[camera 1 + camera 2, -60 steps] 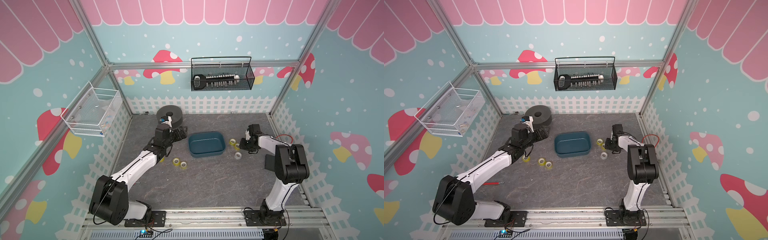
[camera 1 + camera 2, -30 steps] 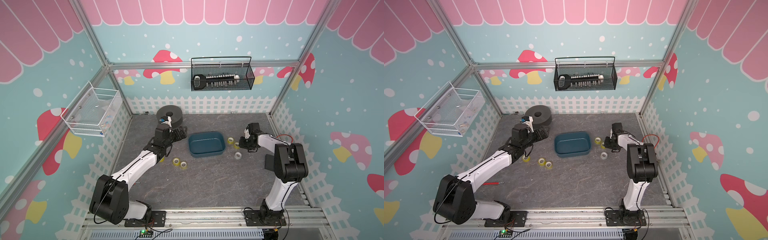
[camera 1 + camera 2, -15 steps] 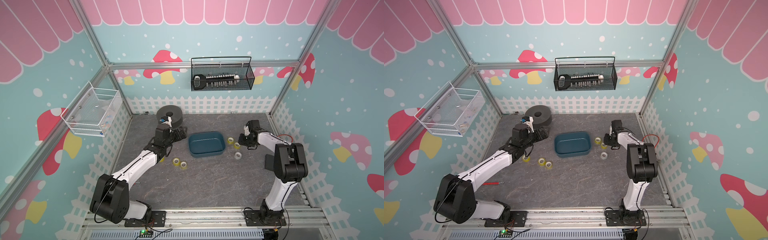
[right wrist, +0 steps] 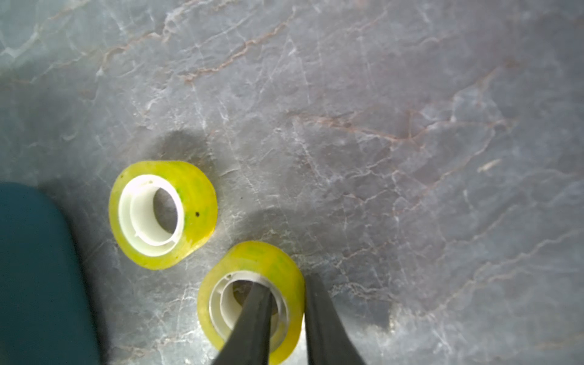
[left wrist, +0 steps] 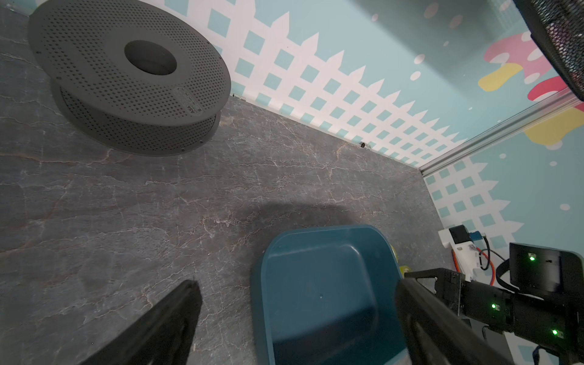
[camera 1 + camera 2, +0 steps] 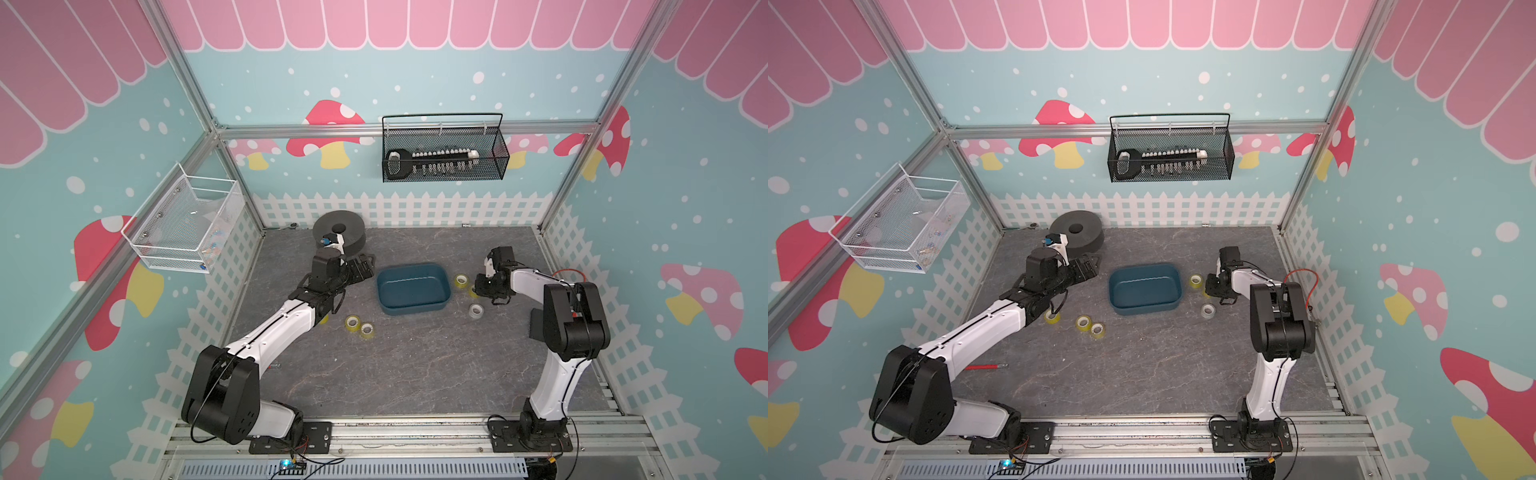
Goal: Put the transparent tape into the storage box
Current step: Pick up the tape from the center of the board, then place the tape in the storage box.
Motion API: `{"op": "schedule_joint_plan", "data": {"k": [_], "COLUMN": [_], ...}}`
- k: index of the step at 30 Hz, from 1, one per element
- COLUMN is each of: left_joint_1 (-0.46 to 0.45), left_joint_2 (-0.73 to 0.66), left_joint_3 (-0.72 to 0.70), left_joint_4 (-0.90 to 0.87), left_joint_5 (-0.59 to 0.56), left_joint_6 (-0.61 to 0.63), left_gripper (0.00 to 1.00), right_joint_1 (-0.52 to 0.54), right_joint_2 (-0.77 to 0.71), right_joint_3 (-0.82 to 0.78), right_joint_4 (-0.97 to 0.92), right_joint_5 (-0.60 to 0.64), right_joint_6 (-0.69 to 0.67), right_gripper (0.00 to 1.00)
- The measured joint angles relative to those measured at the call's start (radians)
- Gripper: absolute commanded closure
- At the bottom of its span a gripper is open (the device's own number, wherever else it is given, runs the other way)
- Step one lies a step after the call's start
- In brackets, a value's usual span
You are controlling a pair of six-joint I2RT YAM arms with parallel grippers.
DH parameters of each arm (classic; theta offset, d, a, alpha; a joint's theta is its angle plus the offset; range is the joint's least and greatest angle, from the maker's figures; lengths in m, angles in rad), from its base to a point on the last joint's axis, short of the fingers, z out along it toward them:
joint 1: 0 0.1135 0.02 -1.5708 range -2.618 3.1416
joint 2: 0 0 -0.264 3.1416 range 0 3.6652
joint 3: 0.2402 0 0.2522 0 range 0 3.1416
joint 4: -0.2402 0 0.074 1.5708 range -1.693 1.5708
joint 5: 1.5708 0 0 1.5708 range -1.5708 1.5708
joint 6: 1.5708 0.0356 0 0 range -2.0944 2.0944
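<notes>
Right gripper clamps a yellowish tape roll's wall; left gripper gapes; spool label seems illegible.

The room is bright and clear from above (soft shadows only), but the right wrist picture looks blurry.

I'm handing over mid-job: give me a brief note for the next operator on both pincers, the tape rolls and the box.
Right pincer: shut on a yellow-tinted tape roll, one finger inside its core, roll on the floor beside the storage box.
Left pincer: open, holding nothing, at the box's other side.
Done: nothing in the box.
Left: lift and drop this roll, then the others lying around the box.
</notes>
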Motion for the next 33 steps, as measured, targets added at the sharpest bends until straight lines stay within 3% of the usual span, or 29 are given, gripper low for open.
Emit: {"op": "schedule_joint_plan", "data": {"k": [11,16,23,27,33], "left_joint_1": [0.0,0.002,0.027,0.035,0.066], "left_joint_2": [0.0,-0.008,-0.02,-0.039,-0.083], "left_joint_3": [0.0,0.0,0.008,0.009,0.007], "left_joint_4": [0.001,0.001,-0.016,-0.029,-0.072], "left_joint_5": [-0.021,-0.035,-0.038,-0.041,-0.038], "left_joint_6": [0.013,0.048,0.067,0.068,0.068], "left_gripper": [0.01,0.01,0.01,0.01,0.01], "right_joint_1": [0.02,0.064,0.206,0.283,0.39], "right_joint_2": [-0.033,-0.087,-0.107,-0.089,0.08], "right_joint_3": [0.012,0.129,0.405,0.482,0.557], "right_joint_4": [-0.079,-0.185,-0.279,-0.313,-0.341], "right_joint_5": [0.026,0.072,0.127,0.131,0.13], "right_joint_6": [0.001,-0.011,-0.056,-0.078,-0.109], "right_gripper": [1.0,1.0,1.0,1.0,1.0]}}
